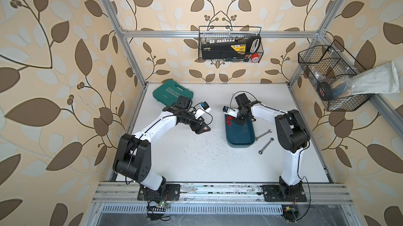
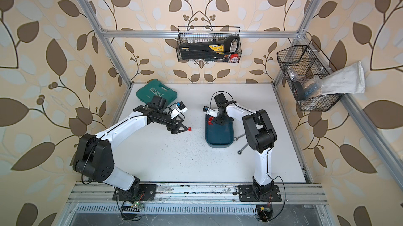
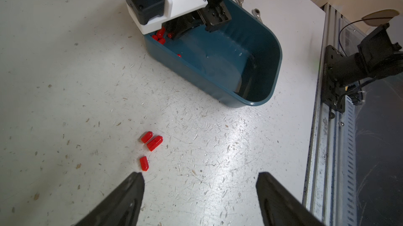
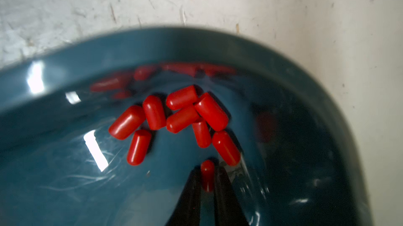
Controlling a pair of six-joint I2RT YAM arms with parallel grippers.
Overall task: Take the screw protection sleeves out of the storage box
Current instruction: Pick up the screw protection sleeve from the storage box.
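Observation:
The dark teal storage box (image 1: pixel 242 136) lies right of the table's middle. Several red screw protection sleeves (image 4: pixel 181 113) are heaped in its far corner. My right gripper (image 4: pixel 207 170) reaches down into that corner and is shut on one sleeve (image 4: pixel 207 177), which stands out lengthwise between the black fingers. Three more sleeves (image 3: pixel 154 143) lie on the white table left of the box, also visible in a top view (image 2: pixel 190 128). My left gripper (image 3: pixel 200 177) hovers well above the table, just short of them, open, with nothing between its fingers.
A green EXPLOIT case (image 1: pixel 175 95) lies at the back left. Two wrenches (image 1: pixel 263 134) (image 1: pixel 266 146) rest just right of the box. Black wire baskets hang on the back wall (image 1: pixel 230 43) and the right wall (image 1: pixel 331 78). An aluminium rail (image 1: pixel 218 192) borders the front.

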